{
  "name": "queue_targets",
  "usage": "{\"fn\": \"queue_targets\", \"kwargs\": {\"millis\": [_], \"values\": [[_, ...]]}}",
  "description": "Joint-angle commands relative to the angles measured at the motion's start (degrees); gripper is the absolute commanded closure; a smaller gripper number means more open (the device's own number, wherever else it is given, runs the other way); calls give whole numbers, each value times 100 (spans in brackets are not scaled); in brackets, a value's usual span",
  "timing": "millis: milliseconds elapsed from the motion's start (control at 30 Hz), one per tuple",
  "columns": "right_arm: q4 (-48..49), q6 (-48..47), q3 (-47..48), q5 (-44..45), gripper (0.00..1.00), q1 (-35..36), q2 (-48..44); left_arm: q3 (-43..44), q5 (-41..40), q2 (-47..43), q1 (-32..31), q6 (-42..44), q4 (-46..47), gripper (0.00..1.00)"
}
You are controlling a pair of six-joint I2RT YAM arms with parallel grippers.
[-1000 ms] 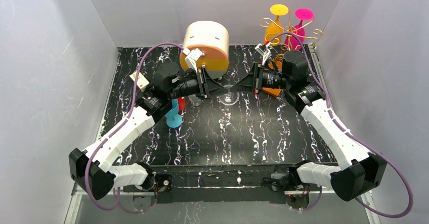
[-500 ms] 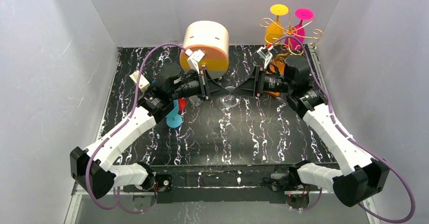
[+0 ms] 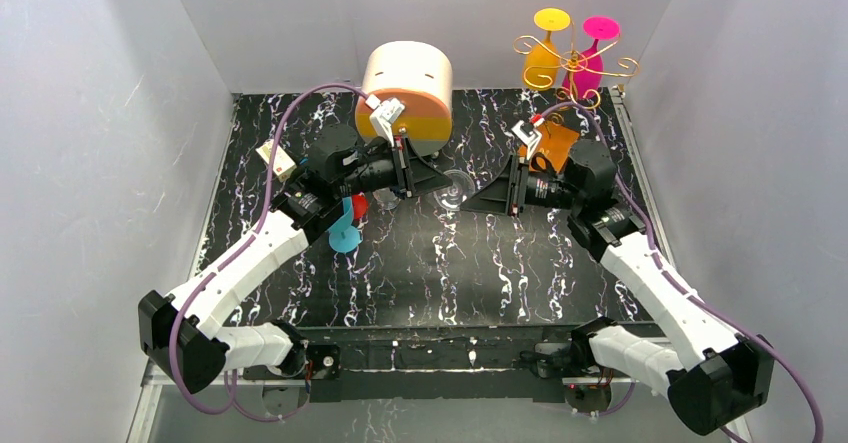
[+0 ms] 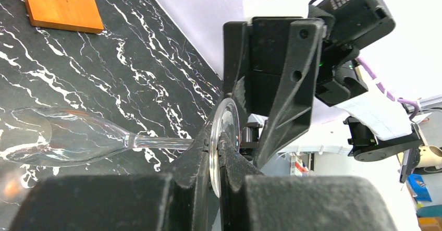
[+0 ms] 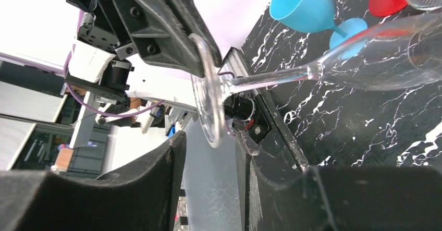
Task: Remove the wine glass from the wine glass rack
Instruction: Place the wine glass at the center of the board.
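A clear wine glass [image 3: 456, 191] hangs upside down over the black marble table between my two grippers. My left gripper [image 3: 440, 181] is shut on its round foot [image 4: 225, 132], with the stem and bowl [image 4: 52, 142] pointing down. My right gripper [image 3: 470, 201] is open; its fingertips [image 5: 177, 142] stand apart just short of the same foot [image 5: 208, 106], not touching it. The gold wire rack [image 3: 575, 63] stands at the back right on its orange-brown wooden base [image 3: 558, 143], with a yellow glass [image 3: 543, 58] and a pink glass [image 3: 592, 58] hanging upside down.
A round cream-and-orange drawer box [image 3: 405, 88] stands at the back centre. A blue glass [image 3: 345, 235], a red glass [image 3: 358, 206] and another clear glass [image 3: 385, 200] sit under the left arm. White walls close in the table on three sides.
My right gripper has opened off the clear glass's foot and drawn back towards the near side. My left gripper has closed in and now holds the glass alone.
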Motion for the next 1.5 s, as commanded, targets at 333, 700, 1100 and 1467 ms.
{"fn": "queue_targets", "kwargs": {"millis": [333,700,1100,1467], "values": [[2162,1262,-375,-97,67,51,246,-19,91,-279,-55,141,467,100],[2329,1245,-234,-248,82,89,481,-274,-59,-349,-89,-155,978,100],[2316,700,-355,-219,99,102,349,-77,-161,-411,-93,130,395,78],[1946,-604,-901,-216,99,100,-316,553,-1552,-866,-53,845,-1248,2]]}}
